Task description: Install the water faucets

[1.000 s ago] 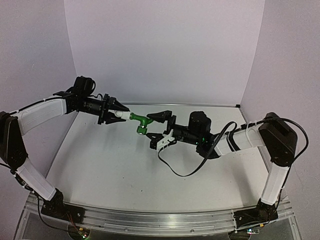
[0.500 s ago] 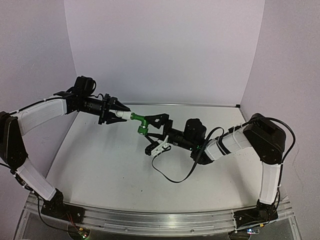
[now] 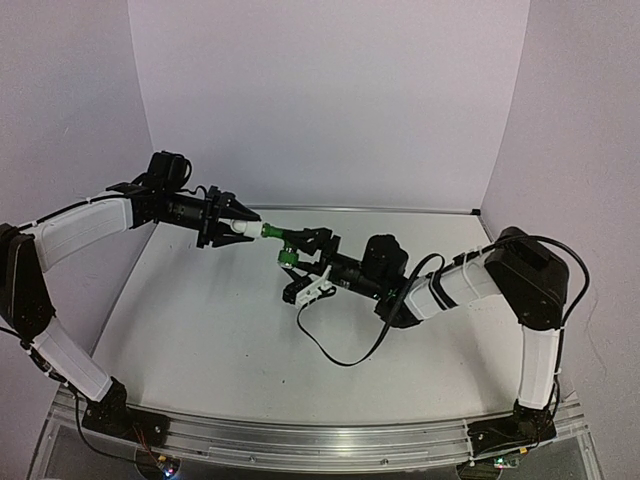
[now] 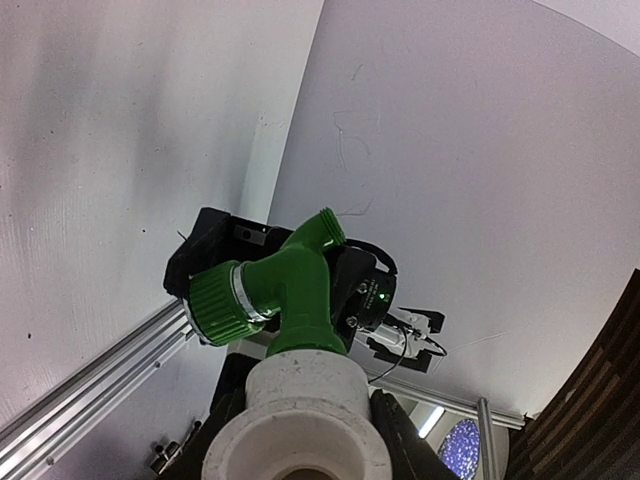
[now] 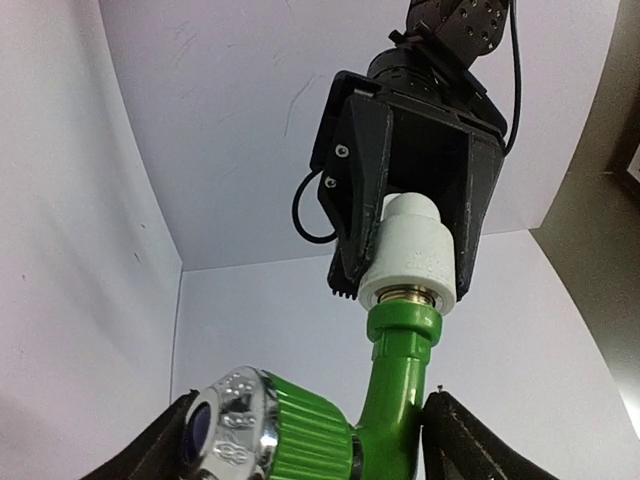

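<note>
A green faucet (image 3: 270,232) with a ribbed round knob (image 5: 300,440) and chrome cap is joined to a white pipe fitting (image 3: 243,229), held in the air above the table's back. My left gripper (image 3: 240,229) is shut on the white fitting (image 4: 300,400), and the green faucet (image 4: 290,290) sticks out beyond it. My right gripper (image 3: 298,262) straddles the faucet from the right. In the right wrist view one finger rests against the chrome cap and the other against the green stem (image 5: 395,400). A brass thread shows where the stem meets the white fitting (image 5: 410,250).
The white table (image 3: 210,330) lies under both arms, with purple walls behind and to the sides. A black cable (image 3: 335,352) loops down from the right arm onto the table. An aluminium rail (image 3: 300,440) runs along the near edge.
My right gripper has moved left to the faucet, and its jaws, still wide, are now around the knob and stem. The left arm and the fitting have not moved.
</note>
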`<action>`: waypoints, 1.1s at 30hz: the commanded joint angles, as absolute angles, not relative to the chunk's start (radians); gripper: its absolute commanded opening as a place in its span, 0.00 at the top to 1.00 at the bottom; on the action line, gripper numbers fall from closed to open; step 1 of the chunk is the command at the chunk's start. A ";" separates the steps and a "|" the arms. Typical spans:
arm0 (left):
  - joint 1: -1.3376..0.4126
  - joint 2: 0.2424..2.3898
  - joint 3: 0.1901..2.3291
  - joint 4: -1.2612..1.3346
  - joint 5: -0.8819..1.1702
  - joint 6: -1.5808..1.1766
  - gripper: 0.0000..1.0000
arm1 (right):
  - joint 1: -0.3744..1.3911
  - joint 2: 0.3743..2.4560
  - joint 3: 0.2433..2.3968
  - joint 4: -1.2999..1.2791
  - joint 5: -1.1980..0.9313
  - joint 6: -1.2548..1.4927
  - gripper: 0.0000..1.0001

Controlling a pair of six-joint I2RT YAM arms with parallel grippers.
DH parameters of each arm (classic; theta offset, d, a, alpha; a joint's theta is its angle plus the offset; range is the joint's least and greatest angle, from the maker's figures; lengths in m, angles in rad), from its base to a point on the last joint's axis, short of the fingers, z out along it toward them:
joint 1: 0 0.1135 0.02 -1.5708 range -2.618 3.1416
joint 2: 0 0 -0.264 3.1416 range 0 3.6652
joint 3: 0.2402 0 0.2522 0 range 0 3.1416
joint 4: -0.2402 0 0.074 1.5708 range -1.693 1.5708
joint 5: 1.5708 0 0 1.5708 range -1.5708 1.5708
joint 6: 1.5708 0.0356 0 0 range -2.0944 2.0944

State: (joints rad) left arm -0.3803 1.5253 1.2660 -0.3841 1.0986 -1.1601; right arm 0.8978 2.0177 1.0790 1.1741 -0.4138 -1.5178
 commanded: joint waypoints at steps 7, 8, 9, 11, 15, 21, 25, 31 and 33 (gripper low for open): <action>-0.385 1.507 1.267 -0.332 1.145 -1.093 1.00 | 0.904 1.830 1.070 0.934 -0.533 -1.160 0.62; -0.385 1.508 1.266 -0.331 1.145 -1.077 1.00 | 0.904 1.821 1.081 0.903 -0.540 -1.110 0.66; -0.385 1.509 1.266 -0.331 1.143 -1.058 1.00 | 0.904 1.811 1.095 0.865 -0.546 -1.059 0.69; -0.387 1.510 1.263 -0.332 1.138 -1.012 1.00 | 0.905 1.792 1.131 0.769 -0.559 -0.981 0.77; -0.389 1.509 1.245 -0.331 1.128 -0.886 1.00 | 0.895 1.777 1.198 0.640 -0.607 -0.762 0.86; -0.408 1.478 1.207 -0.331 1.107 -0.610 1.00 | 0.833 1.810 1.320 0.489 -0.834 -0.290 1.00; -0.451 1.415 1.168 -0.332 1.057 -0.296 1.00 | 0.787 1.851 1.355 0.494 -0.986 0.047 1.00; -0.555 1.339 1.108 -0.331 1.104 0.231 1.00 | 0.728 1.922 1.411 0.503 -1.052 0.570 1.00; -0.558 1.327 1.093 -0.331 1.185 0.343 1.00 | 0.700 1.946 1.409 0.545 -1.067 0.719 1.00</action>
